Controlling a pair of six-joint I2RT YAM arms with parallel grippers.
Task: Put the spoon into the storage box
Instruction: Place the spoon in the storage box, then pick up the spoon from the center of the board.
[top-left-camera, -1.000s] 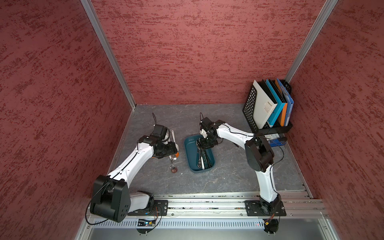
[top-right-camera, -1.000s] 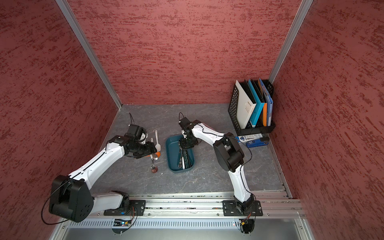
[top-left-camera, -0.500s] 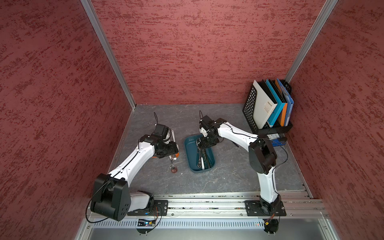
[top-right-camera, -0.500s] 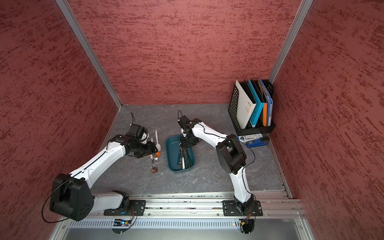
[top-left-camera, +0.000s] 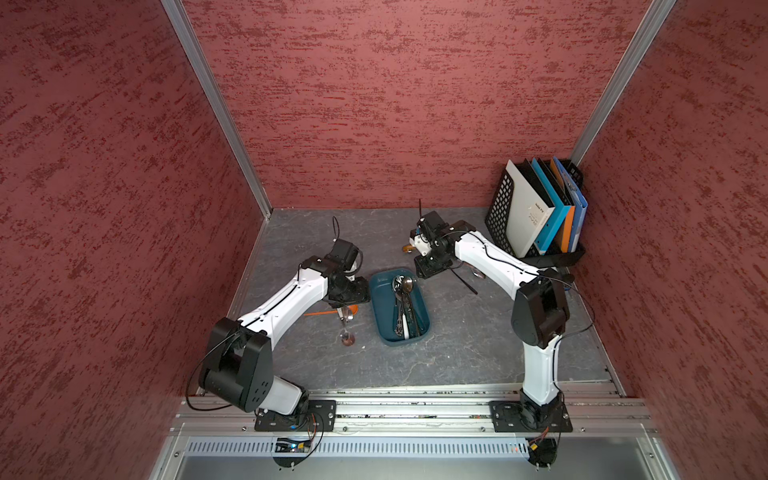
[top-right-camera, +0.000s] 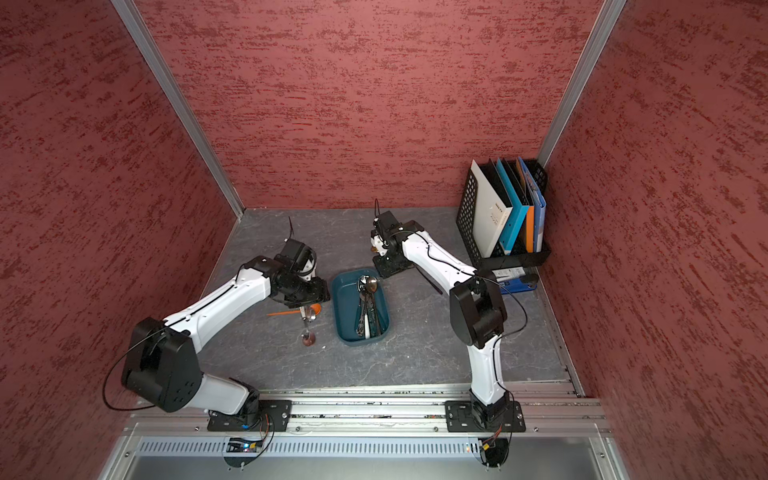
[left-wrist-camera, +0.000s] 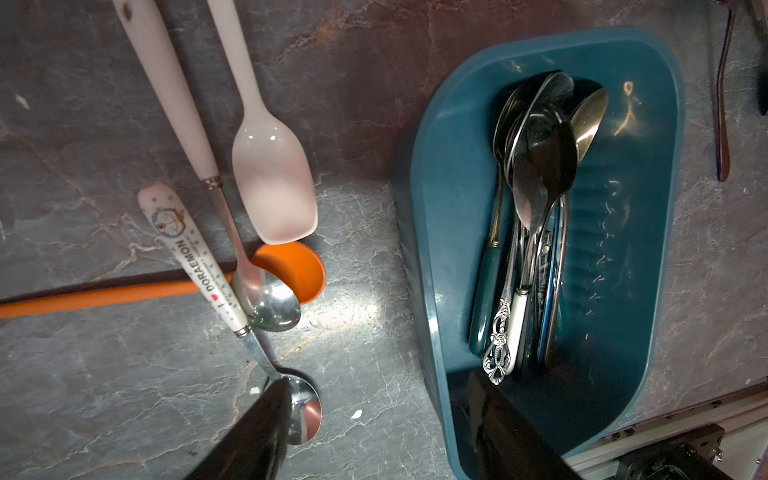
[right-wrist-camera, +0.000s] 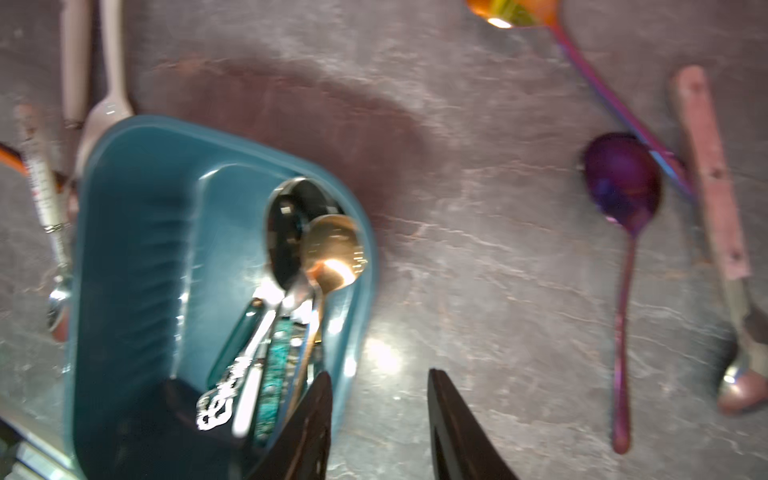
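Observation:
The teal storage box (top-left-camera: 380, 316) (top-right-camera: 341, 316) (left-wrist-camera: 419, 216) (right-wrist-camera: 104, 216) lies mid-table with several spoons (left-wrist-camera: 540, 174) in it, a gold spoon (right-wrist-camera: 332, 249) on top. My left gripper (left-wrist-camera: 378, 382) is open and empty, low over the table between the box and a Doraemon-handled spoon (left-wrist-camera: 195, 257). One of its fingertips (left-wrist-camera: 278, 399) overlaps that spoon's bowl in the left wrist view. My right gripper (right-wrist-camera: 380, 374) is open and empty just outside the box's far right corner. In both top views the wrists hide the jaws.
Left of the box lie a white-handled spoon (left-wrist-camera: 166, 83), a pale pink spoon (left-wrist-camera: 270, 183) and an orange spoon (left-wrist-camera: 291, 270). Right of it lie a purple spoon (right-wrist-camera: 623, 183), a rainbow spoon (right-wrist-camera: 582, 50) and a pink-handled spoon (right-wrist-camera: 706, 166). A black mesh rack (top-left-camera: 498, 208) stands back right.
My right gripper has opened and drawn back from over the box toward its far right corner. My left arm has shifted a little right, toward the box.

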